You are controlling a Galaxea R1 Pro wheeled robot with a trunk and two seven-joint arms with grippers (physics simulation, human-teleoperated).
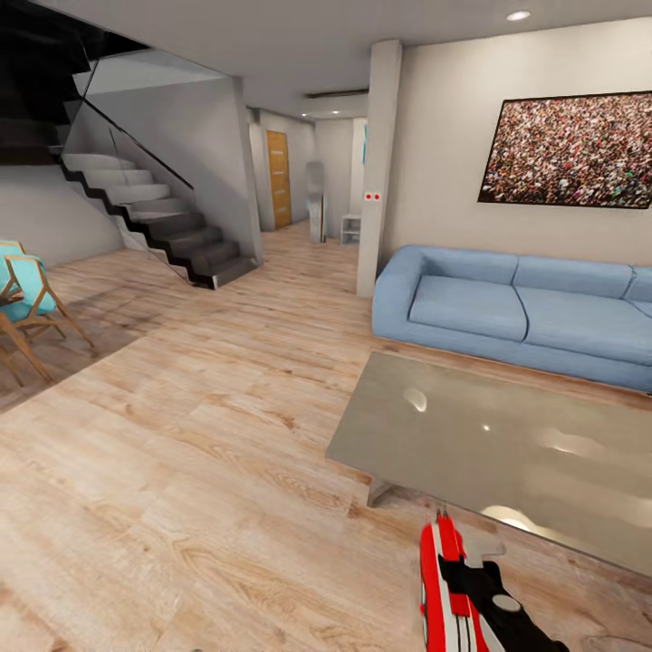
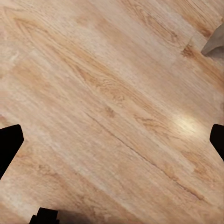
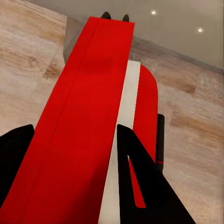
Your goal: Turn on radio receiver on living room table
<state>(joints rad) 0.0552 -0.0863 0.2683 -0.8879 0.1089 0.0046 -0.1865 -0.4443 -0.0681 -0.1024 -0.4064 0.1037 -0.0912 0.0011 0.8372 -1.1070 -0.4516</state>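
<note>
The right claw (image 1: 457,580) is low at the front of the head view, and its fingers (image 3: 140,186) are clamped on the radio (image 1: 439,589). The radio is red with white stripes. It stands on its thin edge in the claw, off the floor, with its long side pointing away from the robot. In the right wrist view the radio (image 3: 88,116) sits between the two black fingers, one on each side, touching it. A white stripe runs down its length, and a dark round part peeks out on the far side of the red body.

The table (image 1: 507,444) is just ahead of the right claw and a bit to its right. Its top is grey and shiny, with bright spots of light on it. The radio is not on the table; it is held near the table's front edge, above the wood floor (image 1: 181,471). One table leg stands just past the tip of the radio.

Past the table, well away from the claw, is a blue sofa (image 1: 516,308) against the wall, with a big picture (image 1: 570,149) hanging over it. Far off to the claw's left are stairs (image 1: 154,217) and a wooden chair (image 1: 32,303) with a blue seat.

The left claw (image 2: 114,144) has its black fingertips (image 2: 9,144) wide apart, and between them is just wood floor (image 2: 112,102).
</note>
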